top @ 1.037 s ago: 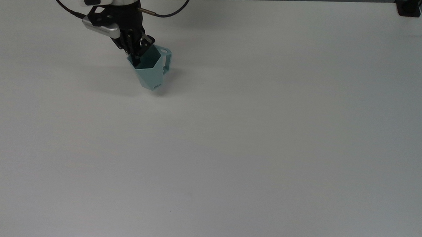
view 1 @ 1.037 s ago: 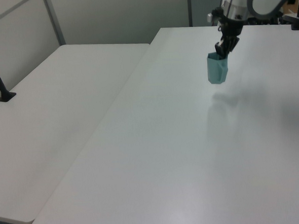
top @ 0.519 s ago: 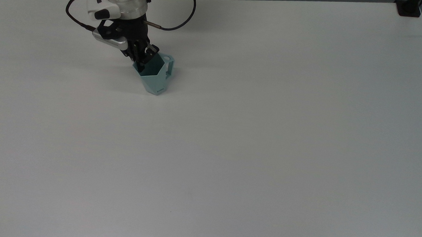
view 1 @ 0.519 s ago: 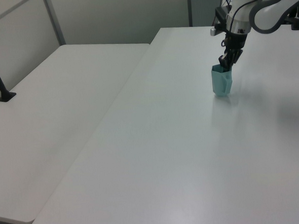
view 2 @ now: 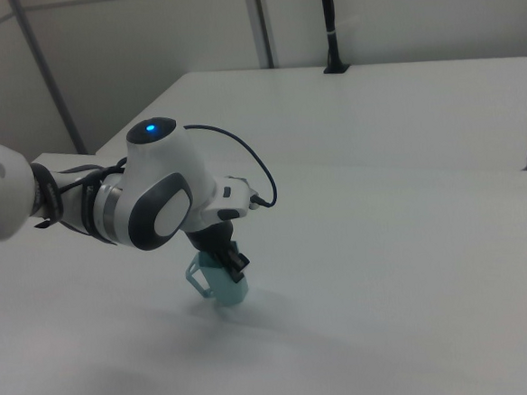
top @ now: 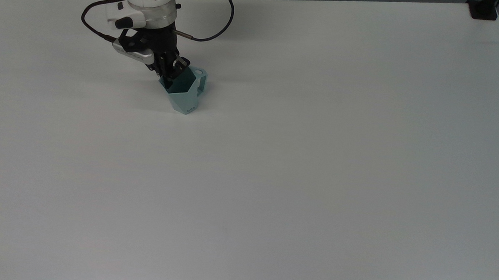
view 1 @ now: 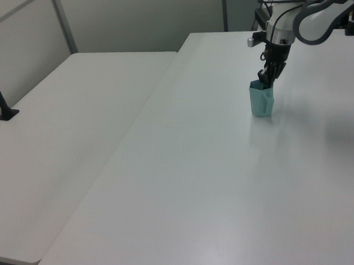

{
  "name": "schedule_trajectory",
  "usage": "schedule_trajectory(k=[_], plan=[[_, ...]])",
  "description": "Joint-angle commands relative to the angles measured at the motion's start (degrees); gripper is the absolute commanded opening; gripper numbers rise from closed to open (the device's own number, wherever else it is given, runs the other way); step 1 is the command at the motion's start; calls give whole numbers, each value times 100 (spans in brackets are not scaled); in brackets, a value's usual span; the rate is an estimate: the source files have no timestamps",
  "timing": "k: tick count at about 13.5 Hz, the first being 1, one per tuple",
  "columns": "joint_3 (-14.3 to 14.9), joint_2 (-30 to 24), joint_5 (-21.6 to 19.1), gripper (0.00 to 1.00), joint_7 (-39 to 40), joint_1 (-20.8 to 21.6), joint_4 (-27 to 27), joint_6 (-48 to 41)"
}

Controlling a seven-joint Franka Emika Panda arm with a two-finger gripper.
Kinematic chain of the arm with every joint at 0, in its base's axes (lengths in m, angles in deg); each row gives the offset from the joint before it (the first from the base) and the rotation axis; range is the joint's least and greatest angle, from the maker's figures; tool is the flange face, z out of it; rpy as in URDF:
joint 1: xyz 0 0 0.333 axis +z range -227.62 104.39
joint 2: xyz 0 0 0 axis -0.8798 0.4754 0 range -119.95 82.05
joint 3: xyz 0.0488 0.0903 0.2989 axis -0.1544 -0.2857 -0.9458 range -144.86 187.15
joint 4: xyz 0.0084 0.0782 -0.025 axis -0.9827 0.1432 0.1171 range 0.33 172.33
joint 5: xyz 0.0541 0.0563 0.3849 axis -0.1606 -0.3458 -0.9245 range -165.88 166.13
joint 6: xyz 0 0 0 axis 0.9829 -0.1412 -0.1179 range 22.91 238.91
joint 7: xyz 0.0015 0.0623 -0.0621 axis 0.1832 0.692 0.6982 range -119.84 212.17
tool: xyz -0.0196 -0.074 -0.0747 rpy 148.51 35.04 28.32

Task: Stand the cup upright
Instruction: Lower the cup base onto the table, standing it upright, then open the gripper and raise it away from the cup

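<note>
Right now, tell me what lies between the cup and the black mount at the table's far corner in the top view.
Nothing: in the top view, bare white table runs from the cup, held at its rim by the gripper, to the black mount.

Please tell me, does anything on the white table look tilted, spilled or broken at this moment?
Nothing stands out. The small pale teal plastic cup stands mouth up on the white table, with no spill or visible damage. The black two-finger gripper is shut on the cup's rim, one finger inside.
</note>
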Motion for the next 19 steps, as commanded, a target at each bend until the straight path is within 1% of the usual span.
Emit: schedule_trajectory(k=[1, 2, 3, 6, 8, 9, 10, 11, 13, 15, 19], plan=[[45, -64, -146, 69, 73, 74, -353, -674], [45, -82, -146, 83, 73, 73, -415, -771], [45, -99, -146, 100, 73, 82, -476, -842], [45, -152, -146, 100, 64, 56, -748, -1149], [45, -213, -146, 100, 116, 56, -1125, -1587], [45, -240, -146, 100, 73, 73, -1493, -2042], [54, -240, -155, 100, 142, 65, -2010, -2412], [54, -249, -120, 100, 404, 91, -2450, -2955], [54, -275, -93, 100, 1684, 48, -3181, -4247], [62, -310, -15, 100, 2137, 12, -3429, -4891], [62, -302, 38, 100, 2129, -67, -3491, -4895]])
